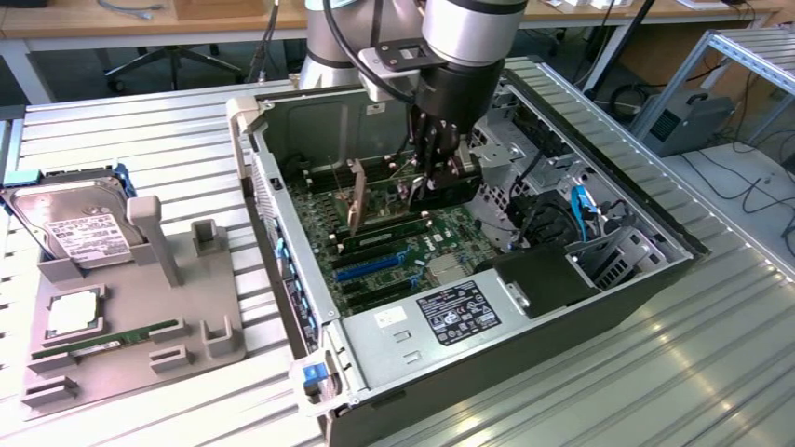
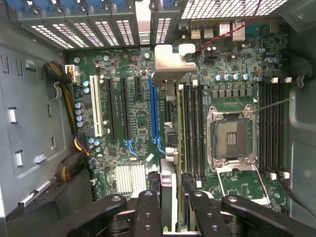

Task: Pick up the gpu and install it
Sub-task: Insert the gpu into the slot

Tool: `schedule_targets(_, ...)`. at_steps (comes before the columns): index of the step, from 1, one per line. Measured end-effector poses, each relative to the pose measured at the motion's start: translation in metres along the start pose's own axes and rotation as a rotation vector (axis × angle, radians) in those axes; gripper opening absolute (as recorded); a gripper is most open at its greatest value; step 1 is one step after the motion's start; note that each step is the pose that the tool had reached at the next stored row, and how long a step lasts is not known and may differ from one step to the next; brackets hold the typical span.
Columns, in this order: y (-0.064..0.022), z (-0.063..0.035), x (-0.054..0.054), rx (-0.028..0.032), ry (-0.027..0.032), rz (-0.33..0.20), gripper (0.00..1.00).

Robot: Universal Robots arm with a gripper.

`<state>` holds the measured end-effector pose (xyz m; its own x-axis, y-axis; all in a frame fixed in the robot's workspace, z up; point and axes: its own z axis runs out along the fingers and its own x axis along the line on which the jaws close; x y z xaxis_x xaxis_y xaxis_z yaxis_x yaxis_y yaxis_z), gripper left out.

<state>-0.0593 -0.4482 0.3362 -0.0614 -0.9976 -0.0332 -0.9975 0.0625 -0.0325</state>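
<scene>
Ribbed metal tabletop point(image 1: 695, 372) carries open computer case point(image 1: 621, 289); hand point(image 1: 437, 182) grips gpu point(image 1: 357, 196).

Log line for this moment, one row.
jaws: closed on gpu | location: inside PC case, over motherboard slots | seated: cannot tell | hard drive: outside case

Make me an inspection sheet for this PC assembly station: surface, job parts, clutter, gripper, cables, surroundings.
Surface: slatted metal table with an open computer case lying on it.
Job's things: gpu edge-on over the motherboard, beside the blue slot; whether it is seated cannot be told.
Clutter: grey tray at the exterior view's left, holding a hard drive and a memory stick.
Gripper: gripper inside the case, shut on the gpu.
Cables: blue cable in the case; black cables on the floor.
Surroundings: wooden desk behind.
</scene>
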Motion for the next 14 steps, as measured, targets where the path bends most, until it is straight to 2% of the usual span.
schedule_targets(8,0.0011,0.0038,0.002,0.0,0.0,0.0,0.27)
schedule_targets(14,0.0128,0.0074,0.004,0.0001,-0.0001,0.0,0.27)
